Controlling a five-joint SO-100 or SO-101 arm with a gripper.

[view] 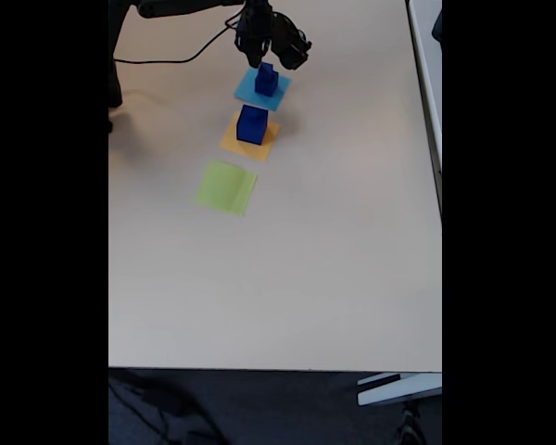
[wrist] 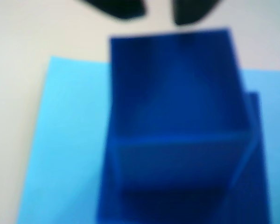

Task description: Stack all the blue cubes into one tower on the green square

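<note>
On the pale table [view: 287,269], toward twelve o'clock in the fixed view, three paper squares are being shown in a diagonal line. The green square [view: 226,187] is lying bare at the seven o'clock end of that line. At the middle, an orange-yellow square [view: 250,139] is being occupied by one blue cube [view: 252,123]. At the one o'clock end, a light blue square [view: 262,90] is being occupied by a stack of two blue cubes [view: 266,79], the smaller on top.

The gripper [view: 262,56] is being held just above that stack, at its twelve o'clock side. In the wrist view, two dark fingertips [wrist: 119,9] are being seen at the top edge, beyond the upper cube [wrist: 175,84], with nothing between them; the jaws are standing shut. The lower cube [wrist: 256,154] is being seen under and around the upper one, on the light blue paper [wrist: 65,140]. The wrist view is blurred.

No brand, label or writing is being made out on any object.
</note>
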